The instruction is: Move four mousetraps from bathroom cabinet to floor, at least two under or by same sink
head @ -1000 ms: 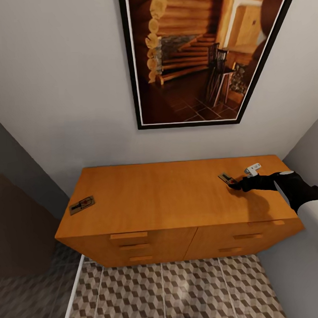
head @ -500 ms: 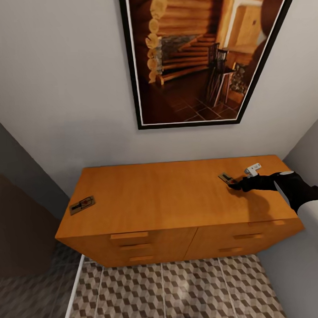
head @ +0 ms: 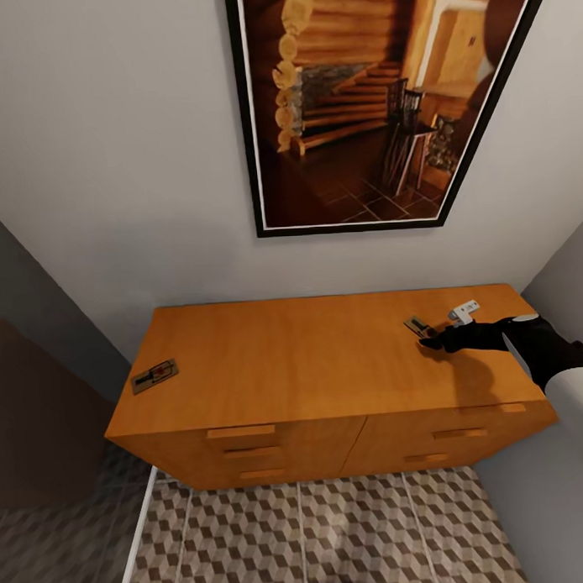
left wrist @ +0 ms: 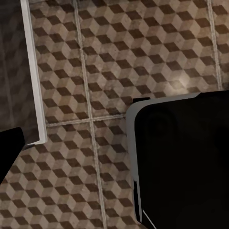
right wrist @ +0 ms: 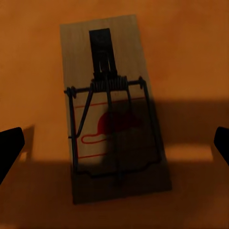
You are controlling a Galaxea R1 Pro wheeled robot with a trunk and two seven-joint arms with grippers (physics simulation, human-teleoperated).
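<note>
The cabinet (head: 311, 366) was orange-brown; the mousetrap (right wrist: 114, 129) was tan with dark wire and a red mark. The bathroom floor (left wrist: 124, 52) bore a brown, beige and white cube pattern with pale grout

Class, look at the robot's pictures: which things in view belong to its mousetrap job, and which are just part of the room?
Belongs to the job:
- mousetrap by the right gripper
- right gripper, open over it
- second mousetrap, at the cabinet's left end
- cabinet
- bathroom floor

Just there:
- framed picture
</note>
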